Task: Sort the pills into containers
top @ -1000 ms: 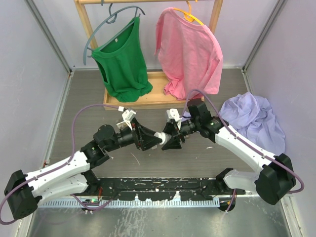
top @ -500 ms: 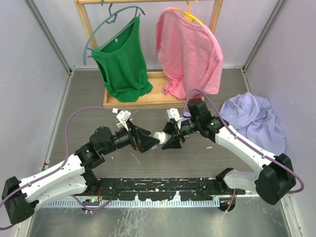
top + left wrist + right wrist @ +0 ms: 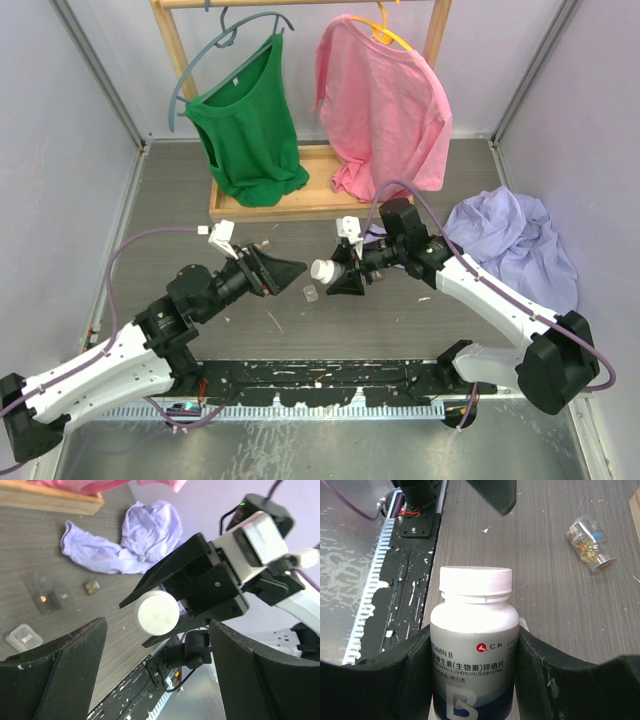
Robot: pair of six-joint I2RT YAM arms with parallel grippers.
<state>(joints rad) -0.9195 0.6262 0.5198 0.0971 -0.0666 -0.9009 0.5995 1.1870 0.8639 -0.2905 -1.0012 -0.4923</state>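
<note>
Right gripper clamps a vitamin B bottle; left gripper is spread wide, empty.
The bottle is smooth white plastic with a ribbed cap facing the left gripper. Tiny square tubs lie on the table beyond it, one clear and one brownish. A clear vial of yellowish capsules lies ahead of the right gripper.

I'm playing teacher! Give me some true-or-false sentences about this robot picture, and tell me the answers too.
1. The right arm's jaws hold a white bottle with its cap on. True.
2. The left arm's jaws are squeezing the bottle's cap. False: they are wide open and apart from the bottle.
3. A pink shirt hangs on a hanger. True.
4. The purple cloth hangs next to the pink shirt. False: it lies crumpled on the table, on the right side.
5. Some tiny tubs lie on the table. True.
</note>
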